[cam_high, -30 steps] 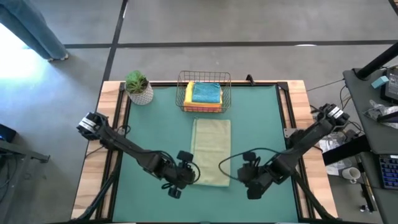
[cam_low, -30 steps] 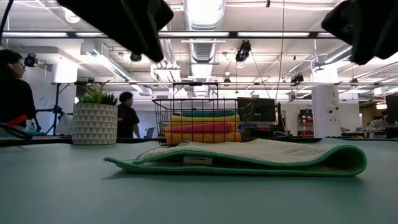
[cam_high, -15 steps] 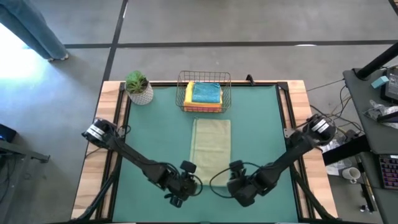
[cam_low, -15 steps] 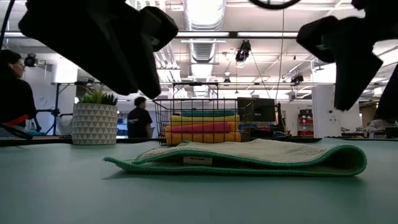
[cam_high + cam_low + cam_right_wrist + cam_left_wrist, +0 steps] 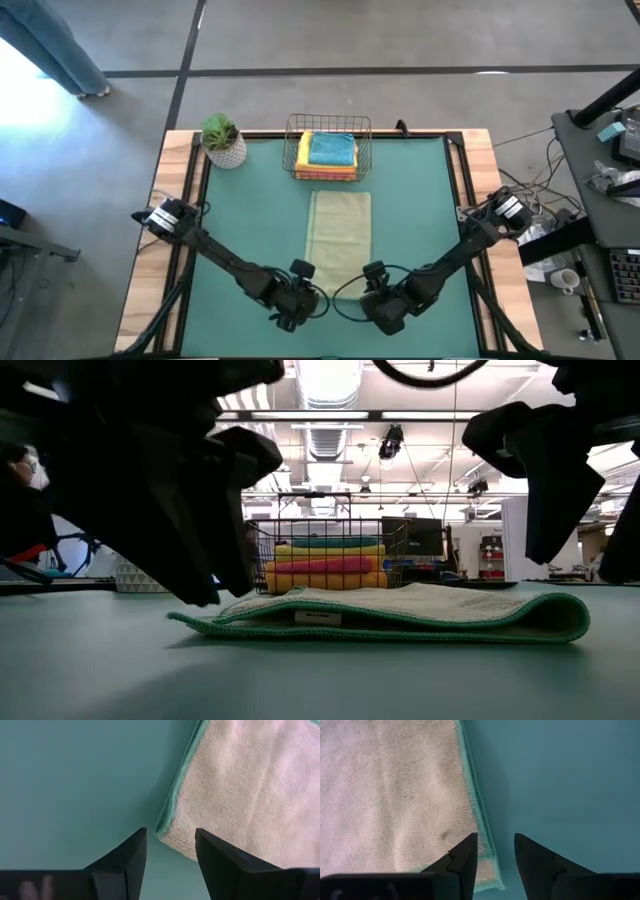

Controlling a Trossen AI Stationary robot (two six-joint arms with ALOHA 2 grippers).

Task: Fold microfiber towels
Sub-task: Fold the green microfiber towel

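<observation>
1. Grippers first: my left gripper (image 5: 298, 312) hangs over the near left corner of the pale sage green towel (image 5: 340, 243), fingers spread with the towel's stitched edge showing between them in my left wrist view, nothing pinched.
2. My right gripper (image 5: 375, 305) hangs over the near right corner of the same towel, fingers likewise apart and empty; the corner (image 5: 165, 831) lies just ahead of them in my right wrist view.
3. That towel lies in the middle of the green table mat (image 5: 240, 220), already doubled into a long strip; the low view shows two layers with a rounded fold at one side.
4. I judge it half done: one more fold, near end carried toward the far end, and then it can go away.
5. Beyond its far end stands the wire basket (image 5: 329, 147), holding a stack of folded towels, teal (image 5: 331, 149) on top, with yellow, pink and orange below it in the low view.
6. A potted plant (image 5: 222, 140) stands left of the basket, well apart from my path.
7. Nothing lies between my grippers and the corners; the basket just past the towel's far end is the only thing to mind.
</observation>
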